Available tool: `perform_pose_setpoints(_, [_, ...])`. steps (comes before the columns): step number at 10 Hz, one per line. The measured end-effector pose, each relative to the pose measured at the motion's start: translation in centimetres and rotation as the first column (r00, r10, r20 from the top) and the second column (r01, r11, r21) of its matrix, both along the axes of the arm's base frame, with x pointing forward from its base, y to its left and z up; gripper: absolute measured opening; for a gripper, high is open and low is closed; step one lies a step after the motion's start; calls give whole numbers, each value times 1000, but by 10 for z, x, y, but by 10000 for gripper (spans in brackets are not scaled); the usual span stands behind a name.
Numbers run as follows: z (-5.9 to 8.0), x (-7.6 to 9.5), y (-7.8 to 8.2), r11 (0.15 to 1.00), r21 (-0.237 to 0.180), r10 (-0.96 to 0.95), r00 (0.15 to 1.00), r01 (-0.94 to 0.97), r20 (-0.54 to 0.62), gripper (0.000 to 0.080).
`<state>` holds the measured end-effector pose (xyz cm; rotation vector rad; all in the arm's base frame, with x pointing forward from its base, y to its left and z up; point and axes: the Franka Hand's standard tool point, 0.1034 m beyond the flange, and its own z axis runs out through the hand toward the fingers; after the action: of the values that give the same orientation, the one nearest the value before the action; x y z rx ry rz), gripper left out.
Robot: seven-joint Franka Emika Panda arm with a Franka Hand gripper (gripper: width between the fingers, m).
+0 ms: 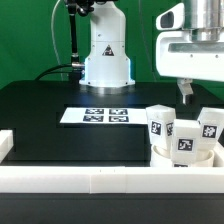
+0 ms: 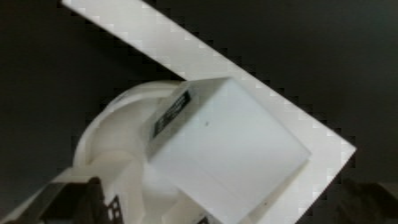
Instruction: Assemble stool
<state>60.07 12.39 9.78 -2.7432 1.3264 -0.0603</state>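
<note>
- Overhead, the arm's white wrist hangs at the upper part of the exterior view's right, pointing straight down, with the gripper (image 1: 185,92) just above the stool parts.
- Only one dark fingertip (image 1: 185,90) shows clearly below the wrist block; whether the fingers stand wide or narrow cannot be told, and nothing is seen between them.
- Three legs sit clustered on the seat (image 1: 186,153) at the exterior view's right, close against the front rail (image 1: 100,180).
- One leg (image 1: 159,123) stands at the cluster's left, a second leg (image 1: 187,138) sits in the middle, and a third leg (image 1: 209,126) leans at the right; each carries a black-and-white tag.
- Farther back on the black table (image 1: 50,115) lies the marker board (image 1: 98,116), well apart from the stool parts, before the arm's white base (image 1: 106,55).
- From the wrist view, a leg (image 2: 240,150) fills the middle, its flat face tilted, resting on the round seat (image 2: 116,125); a rail (image 2: 151,40) runs diagonally behind it.
</note>
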Motion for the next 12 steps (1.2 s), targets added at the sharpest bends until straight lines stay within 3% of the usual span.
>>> perform_pose_setpoints(3, [0, 0, -1, 980, -19, 201, 980, -201, 11, 649])
perform_pose_setpoints(6, [2, 1, -2, 897, -57, 439, 898, -438, 11, 649])
perform_pose_setpoints(11, [1, 0, 10, 702, -106, 708, 706, -704, 5, 649])
perform_pose_setpoints(12, [2, 1, 7, 623, -117, 779, 627, -773, 2, 649])
